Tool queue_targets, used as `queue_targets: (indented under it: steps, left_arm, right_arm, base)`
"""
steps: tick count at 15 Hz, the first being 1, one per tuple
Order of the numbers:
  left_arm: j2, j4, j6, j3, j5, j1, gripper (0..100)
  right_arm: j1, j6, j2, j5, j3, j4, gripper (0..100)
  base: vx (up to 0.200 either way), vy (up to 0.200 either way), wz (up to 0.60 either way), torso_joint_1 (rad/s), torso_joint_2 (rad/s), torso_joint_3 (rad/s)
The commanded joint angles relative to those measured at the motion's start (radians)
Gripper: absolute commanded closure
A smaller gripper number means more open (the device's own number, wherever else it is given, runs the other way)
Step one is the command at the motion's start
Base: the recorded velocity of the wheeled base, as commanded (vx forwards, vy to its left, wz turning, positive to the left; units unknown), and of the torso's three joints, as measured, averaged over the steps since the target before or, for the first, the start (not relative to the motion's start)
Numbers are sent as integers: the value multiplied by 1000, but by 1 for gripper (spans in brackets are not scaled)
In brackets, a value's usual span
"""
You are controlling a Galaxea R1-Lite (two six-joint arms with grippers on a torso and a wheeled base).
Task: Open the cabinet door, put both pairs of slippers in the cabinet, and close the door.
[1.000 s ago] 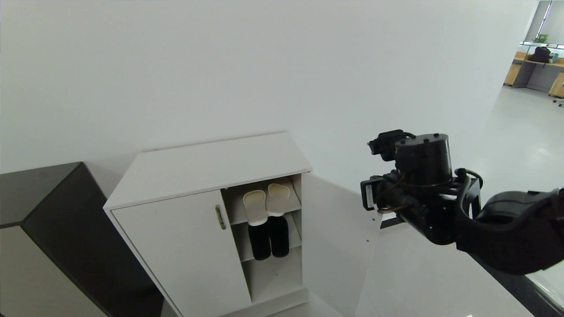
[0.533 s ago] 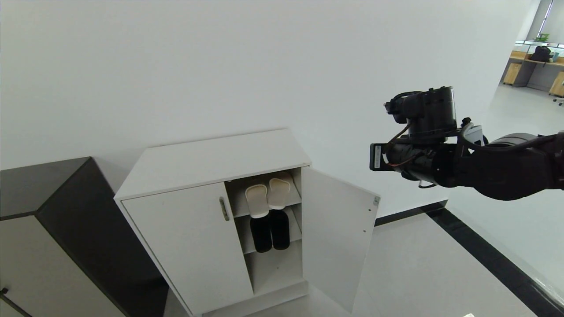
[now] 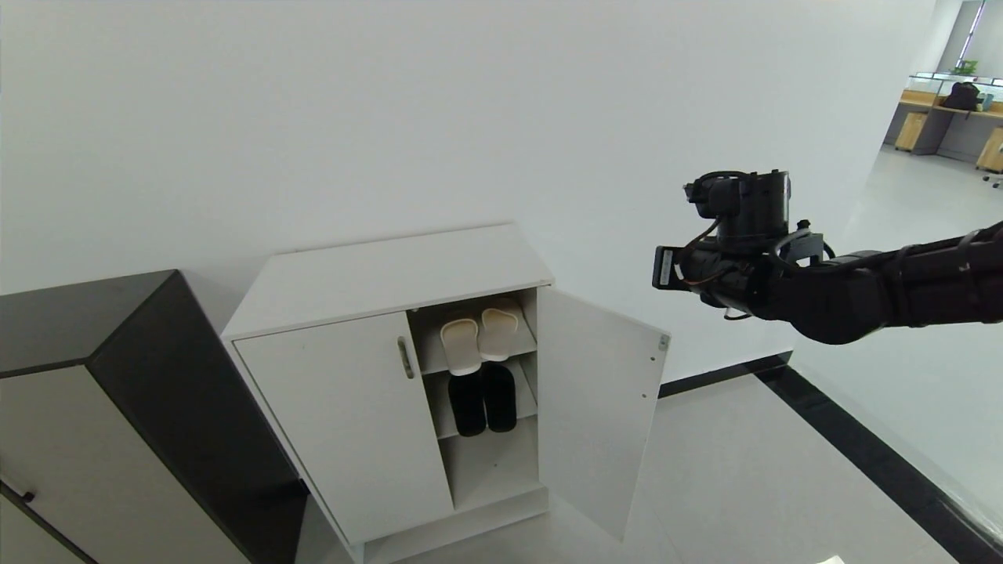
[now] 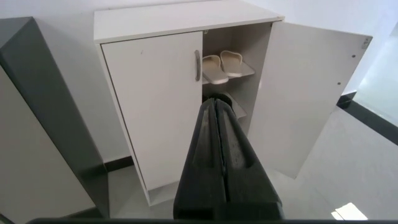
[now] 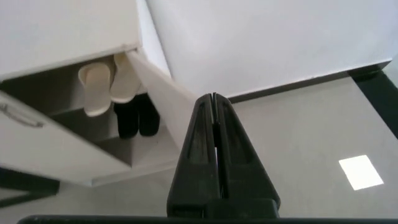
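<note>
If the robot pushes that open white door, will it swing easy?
Probably: the open door is a thin flat panel hinged to the cabinet at one edge, so it should swing, not slide. It looks stiff, not bendy, and likely light for its size.

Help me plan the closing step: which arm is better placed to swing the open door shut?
Right, probably. The right gripper hangs beside the open door, on its outer side, shut and empty; the left gripper faces the closed left door.
</note>
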Motion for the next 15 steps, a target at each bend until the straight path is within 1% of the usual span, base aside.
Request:
queue_targets:
  steps: [1,5,10,15]
  left_arm:
    - [1,1,0,0,0,0,100]
    - [1,-1,0,0,1,0,100]
    - [1,-1,0,0,1,0,100]
    - [1,-1,0,0,1,0,100]
  right_arm:
    - [-31,-1,84,6,-25,-26,100]
    - [-72,-1,226,9,-99,-81,100]
    - [-98,-2,331,9,-185,-83,100]
    - [-101,-4,390,9,-252,-77,100]
  base:
    - [0,0,0,0,0,0]
    - [0,0,0,0,0,0]
    - [0,0,0,0,0,0]
    - [0,0,0,0,0,0]
